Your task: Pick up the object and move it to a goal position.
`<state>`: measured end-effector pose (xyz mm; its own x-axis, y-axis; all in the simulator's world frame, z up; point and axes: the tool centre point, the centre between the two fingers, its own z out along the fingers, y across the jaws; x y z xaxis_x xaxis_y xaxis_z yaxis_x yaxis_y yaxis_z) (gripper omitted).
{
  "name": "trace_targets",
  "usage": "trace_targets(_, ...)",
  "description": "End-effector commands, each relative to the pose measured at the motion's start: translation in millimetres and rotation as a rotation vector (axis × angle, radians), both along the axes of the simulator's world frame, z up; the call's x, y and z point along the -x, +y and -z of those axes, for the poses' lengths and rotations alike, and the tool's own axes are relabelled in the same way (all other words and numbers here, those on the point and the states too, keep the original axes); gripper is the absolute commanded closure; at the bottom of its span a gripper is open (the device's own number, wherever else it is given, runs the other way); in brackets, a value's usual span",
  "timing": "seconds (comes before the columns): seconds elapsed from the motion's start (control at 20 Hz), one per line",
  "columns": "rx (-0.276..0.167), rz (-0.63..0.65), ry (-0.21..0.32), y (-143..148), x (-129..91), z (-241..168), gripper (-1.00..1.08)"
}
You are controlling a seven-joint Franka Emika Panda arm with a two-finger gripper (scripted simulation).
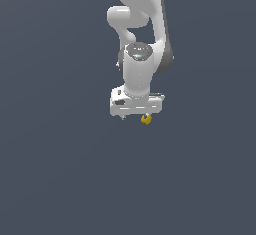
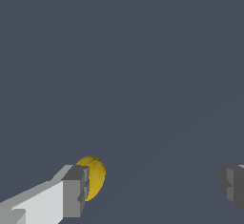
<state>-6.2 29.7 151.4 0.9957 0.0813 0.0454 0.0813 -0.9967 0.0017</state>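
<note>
The object [image 1: 146, 120] is a tiny yellow-orange roundish lump just below the white gripper body, toward the exterior view's right. In the wrist view the object [image 2: 94, 176] sits right beside one grey fingertip [image 2: 76, 190], which hides part of it. The other fingertip [image 2: 232, 184] is far from it, with a wide gap between them. My gripper [image 1: 136, 116] [image 2: 155, 187] is open and points down, and nothing is held between the fingers. Whether the lump touches the near fingertip cannot be told.
The white arm [image 1: 142, 34] rises behind the gripper in the exterior view. Around it is only a plain dark grey-blue surface [image 1: 60, 169]. No goal marker shows.
</note>
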Motion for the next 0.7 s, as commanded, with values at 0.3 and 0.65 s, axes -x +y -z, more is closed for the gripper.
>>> trace_targets(0.3,0.008,-0.184,0.032,50,48,54,-0.92)
trace_targets(0.65,0.008,-0.256,0.044,67,69,72,-0.92)
